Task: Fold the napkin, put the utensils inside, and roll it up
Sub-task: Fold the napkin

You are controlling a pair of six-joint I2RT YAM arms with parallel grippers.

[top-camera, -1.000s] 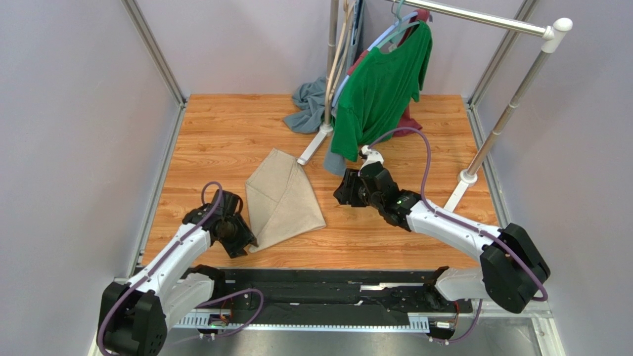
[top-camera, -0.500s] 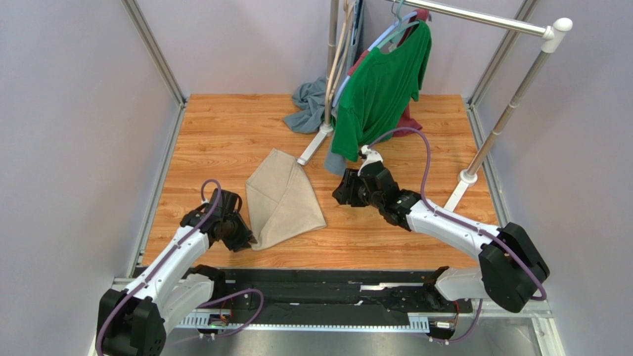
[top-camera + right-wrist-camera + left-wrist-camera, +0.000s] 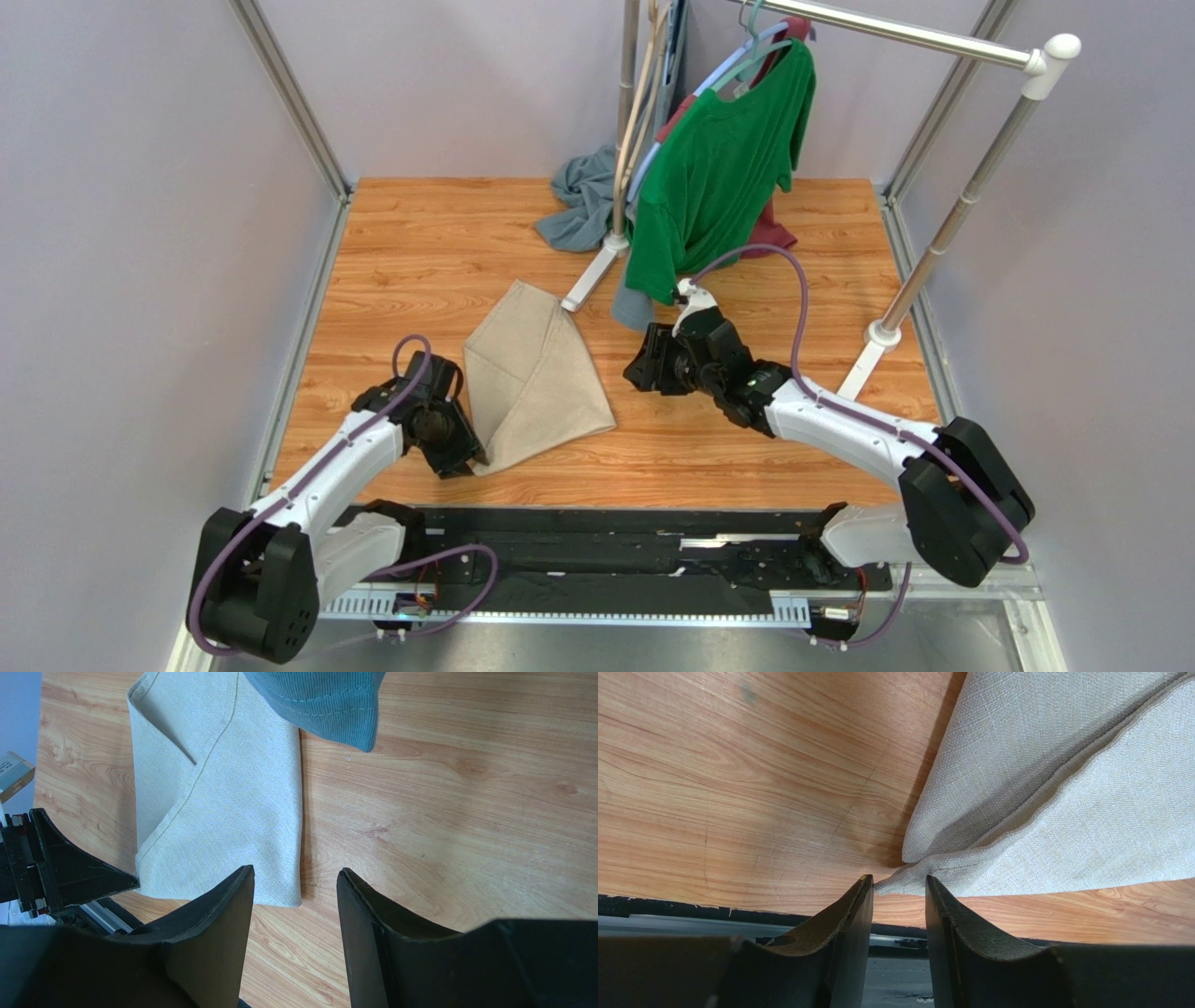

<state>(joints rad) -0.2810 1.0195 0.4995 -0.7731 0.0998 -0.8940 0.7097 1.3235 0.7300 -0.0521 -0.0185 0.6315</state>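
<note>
Change over the last second is slight. The left arm's elbow has swung a little inward, while the left tool (image 3: 459,451) sits at the same near-left corner of the napkin (image 3: 533,378). The right tool (image 3: 643,375) has hardly moved. The napkin itself lies as it did.

Nearest the bases, the left arm reaches forward and low, its wrist bent down toward the table (image 3: 421,238). In the left wrist view its fingers (image 3: 857,903) stand slightly parted. The tip of the napkin's corner lies at the mouth of the gap, touching the left finger and not clamped.

The napkin is folded into a rough triangle, flat on the table between the two tools, with a seam running across its upper layer.

Beyond it, the right arm stretches inward from the right, elbow low. Its tool hovers with fingers partly open, just beside the napkin's right edge.

A teal ribbed hem (image 3: 323,700) hangs over the napkin's far corner in the right wrist view; which garment it belongs to I cannot tell.

Farther back stands a clothes rack (image 3: 592,273) with a green shirt (image 3: 723,154), and a grey-blue cloth (image 3: 578,189) lies crumpled at the far edge.
</note>
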